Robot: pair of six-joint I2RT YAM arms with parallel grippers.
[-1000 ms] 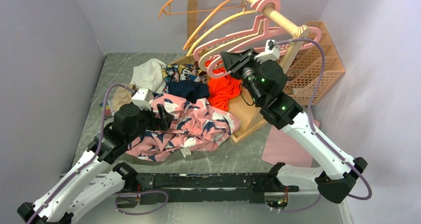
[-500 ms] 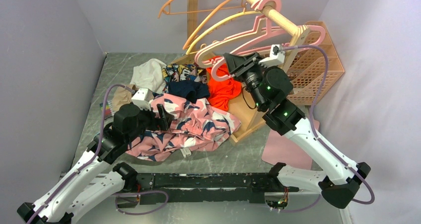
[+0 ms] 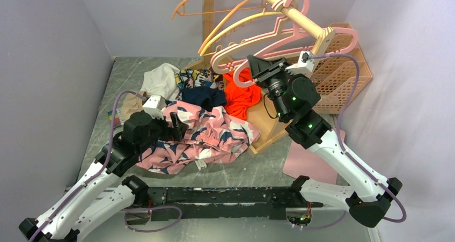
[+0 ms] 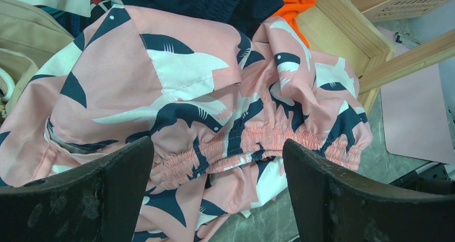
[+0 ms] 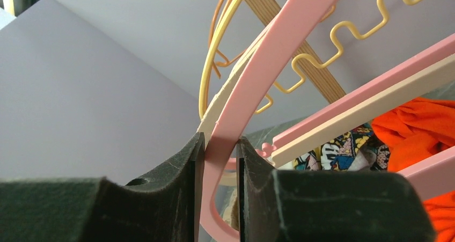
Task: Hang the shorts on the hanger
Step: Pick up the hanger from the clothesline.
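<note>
Right tool (image 5: 217, 145) pinches the smooth pink plastic hanger (image 5: 275, 54) (curved arm); left tool (image 4: 216, 152) gapes above crumpled printed shorts (image 4: 177, 86).

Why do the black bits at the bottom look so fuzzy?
Left wrist view: the left hand sits right by the lens, so it blurs; the shorts look sharp. Right wrist view: the right hand, gripping the hanger, is dark and soft too. Top view: even light, nothing fuzzy.
</note>
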